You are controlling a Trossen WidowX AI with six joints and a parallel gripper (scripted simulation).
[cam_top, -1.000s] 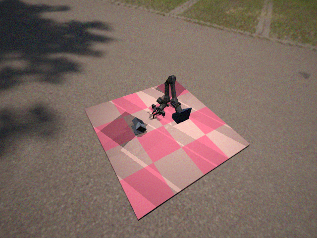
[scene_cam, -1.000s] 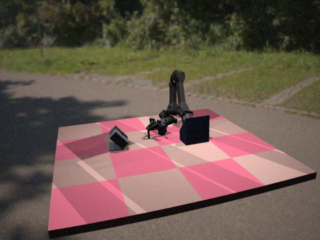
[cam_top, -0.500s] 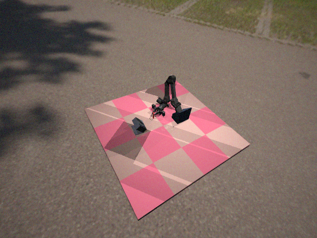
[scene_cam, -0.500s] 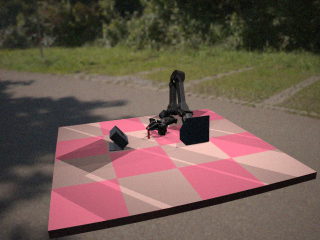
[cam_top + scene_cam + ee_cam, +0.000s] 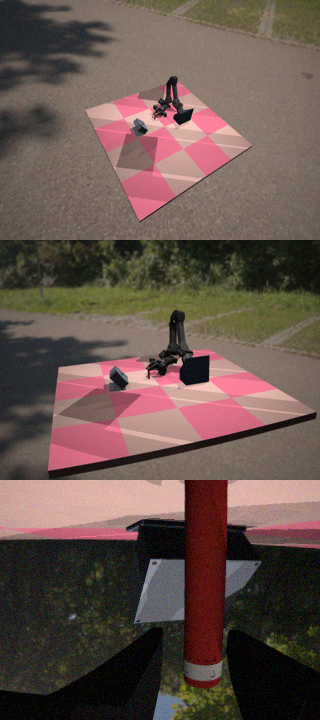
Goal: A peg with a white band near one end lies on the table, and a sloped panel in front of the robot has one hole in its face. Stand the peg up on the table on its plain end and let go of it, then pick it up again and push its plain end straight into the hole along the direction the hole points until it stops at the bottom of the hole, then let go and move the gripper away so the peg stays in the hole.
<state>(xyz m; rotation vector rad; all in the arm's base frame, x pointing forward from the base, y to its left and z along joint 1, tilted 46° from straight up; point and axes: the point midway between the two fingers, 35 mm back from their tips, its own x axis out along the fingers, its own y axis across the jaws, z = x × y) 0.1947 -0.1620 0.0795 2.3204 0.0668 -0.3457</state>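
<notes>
The red peg (image 5: pixel 155 117) (image 5: pixel 148 374) (image 5: pixel 205 580) stands upright on the table, its plain end down. Its white band (image 5: pixel 202 671) is near the top end, at fingertip height. My gripper (image 5: pixel 155 114) (image 5: pixel 148 368) (image 5: pixel 195 639) is open a little around the peg's upper part, with a gap on each side in the wrist view. The grey sloped panel (image 5: pixel 138 122) (image 5: pixel 116 376) (image 5: pixel 165 590) stands on a base beyond the peg. Its hole (image 5: pixel 122 373) shows as a dark spot in the exterior view; in the wrist view the peg hides the middle of the face.
A dark slab (image 5: pixel 184 117) (image 5: pixel 196 370) stands beside the arm, on the right in the top and exterior views. The arm (image 5: pixel 173 80) (image 5: pixel 177 314) is folded high behind the gripper. The checkered table (image 5: pixel 170 157) (image 5: pixel 155 431) carries moving-looking shadow patches and light stripes.
</notes>
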